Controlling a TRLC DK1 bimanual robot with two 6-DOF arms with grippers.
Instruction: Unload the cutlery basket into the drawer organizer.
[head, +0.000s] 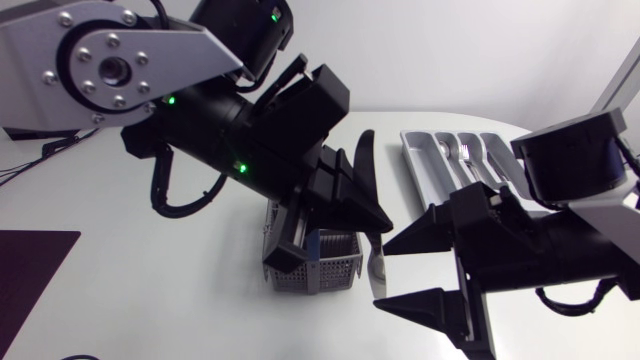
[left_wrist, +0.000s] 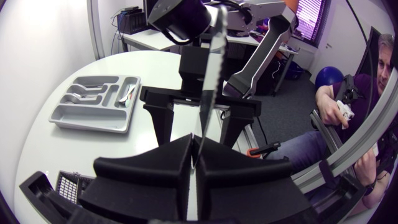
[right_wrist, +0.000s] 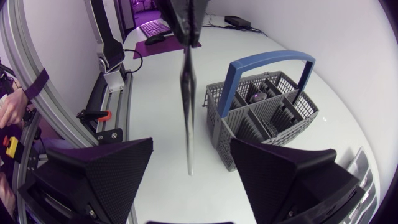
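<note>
Left pincer (head: 378, 218) pinches a knife (right_wrist: 188, 93), right pincer (head: 383, 276) spread; the basket (head: 338, 270) sits half hidden beneath the left arm (head: 230, 130).

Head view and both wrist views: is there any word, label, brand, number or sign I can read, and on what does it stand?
No text can be read in any view.
basket: bare grey mesh, blue handle, no label visible.
tray: no print visible.
knife in the left tool: any stamp is too small to tell.
left arm: small green lights only, no writing.
</note>
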